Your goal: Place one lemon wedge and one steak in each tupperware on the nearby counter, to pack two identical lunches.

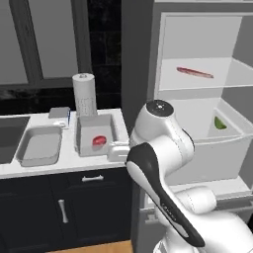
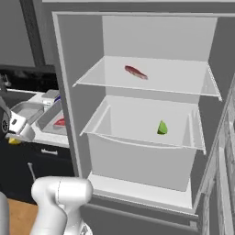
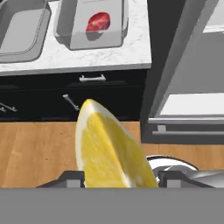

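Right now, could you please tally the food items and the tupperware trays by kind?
Steaks: 2, one in the right tupperware, one on the upper fridge shelf.
Lemon wedges: 1, yellow one in the gripper.
Lime wedges: 1, green one in the fridge drawer.
Tupperware: 2.
Total: 6.

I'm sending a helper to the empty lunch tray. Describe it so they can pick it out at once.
On the white marble-patterned counter left of the open white fridge, two shallow grey rectangular trays sit side by side in front of the white paper-towel roll. The one wanted is the left tray, next to the dark sink; unlike the right tray, it holds no red steak.
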